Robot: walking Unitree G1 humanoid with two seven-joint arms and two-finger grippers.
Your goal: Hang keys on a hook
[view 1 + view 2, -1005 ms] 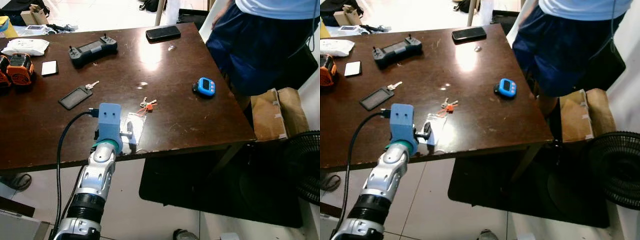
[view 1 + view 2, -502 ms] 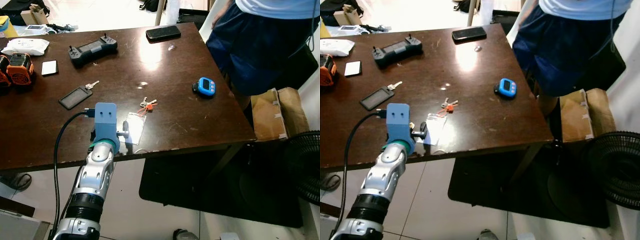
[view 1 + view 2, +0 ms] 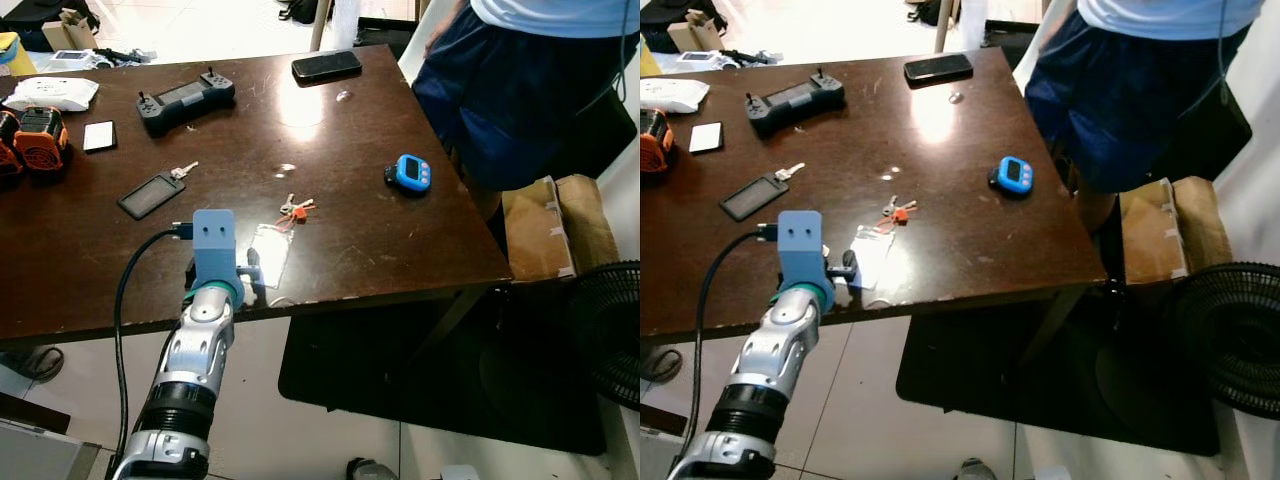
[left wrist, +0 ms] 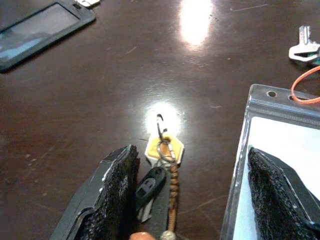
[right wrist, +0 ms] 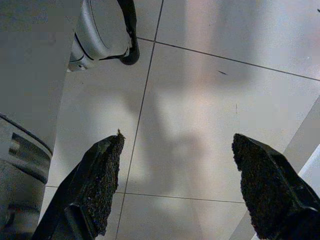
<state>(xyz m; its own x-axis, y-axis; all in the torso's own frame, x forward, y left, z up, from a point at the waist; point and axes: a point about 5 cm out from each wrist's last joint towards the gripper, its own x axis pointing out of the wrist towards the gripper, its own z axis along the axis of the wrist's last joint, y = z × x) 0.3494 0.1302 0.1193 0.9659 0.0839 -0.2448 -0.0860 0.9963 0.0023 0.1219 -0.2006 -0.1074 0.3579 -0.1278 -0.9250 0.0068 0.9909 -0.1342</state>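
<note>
Your left gripper (image 4: 187, 200) stands wide open at the near edge of the table (image 3: 350, 130), and the keys (image 4: 160, 165) lie on the wood between its two fingers — not in the middle, but close beside one finger (image 4: 107, 195), with a broad gap to the other. The bunch lies lengthwise along the fingers: the ring and yellow key head point away from the wrist, and the dark fob and braided cord trail back toward it. A clear plastic badge sleeve (image 4: 280, 145) lies under or just beside the far finger; I cannot tell if they touch. A second bunch with an orange tag (image 3: 296, 208) lies further ahead of the claw. The right gripper (image 5: 180, 185) hangs open over the floor tiles, so the left arm is clearly the nearer one.
</note>
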